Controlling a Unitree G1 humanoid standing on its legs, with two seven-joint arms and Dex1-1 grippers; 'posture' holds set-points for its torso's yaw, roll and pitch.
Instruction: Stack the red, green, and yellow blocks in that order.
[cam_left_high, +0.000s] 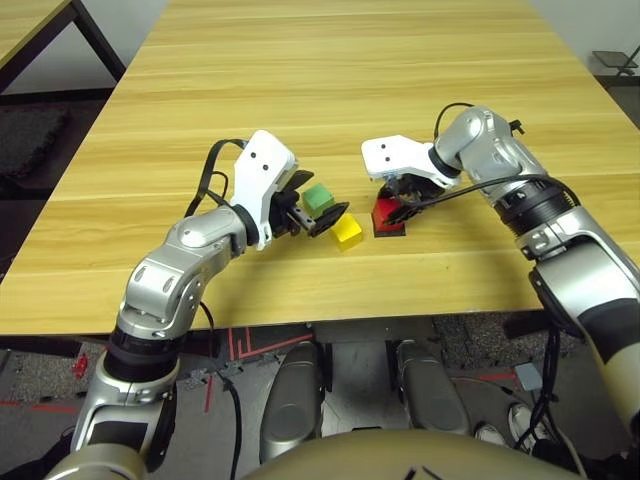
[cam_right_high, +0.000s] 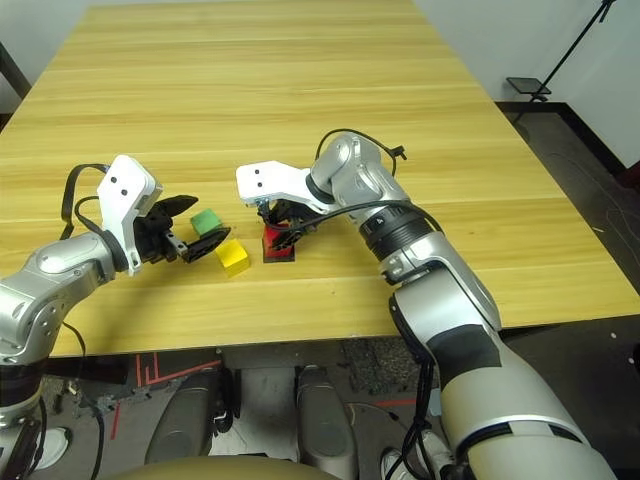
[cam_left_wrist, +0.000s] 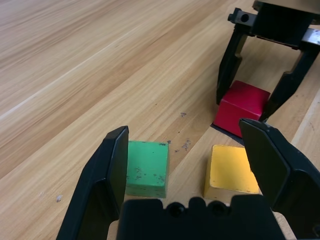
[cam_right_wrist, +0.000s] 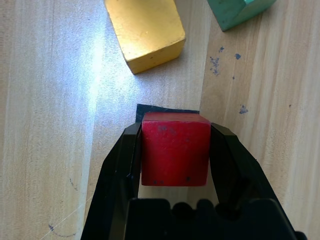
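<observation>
The red block (cam_right_wrist: 174, 147) rests on a flat black patch (cam_right_wrist: 165, 110) near the table's middle. My right gripper (cam_left_high: 396, 206) reaches down over it, shut on the red block with a finger pressed to each side. Just to its left lie the yellow block (cam_left_high: 347, 230) and, a little farther back, the green block (cam_left_high: 318, 197), both on the wood. My left gripper (cam_left_wrist: 185, 132) stands open and low at these two. The green block (cam_left_wrist: 146, 167) sits beyond one finger (cam_left_wrist: 112, 165). The yellow block (cam_left_wrist: 231, 169) lies nearer the other finger.
The light wooden table (cam_left_high: 330, 70) stretches far behind the blocks and out to both sides. Its front edge (cam_left_high: 300, 320) runs close below the arms. A second table's corner (cam_left_high: 40, 25) stands at the far left, and a dark stand (cam_right_high: 530, 85) is on the floor at right.
</observation>
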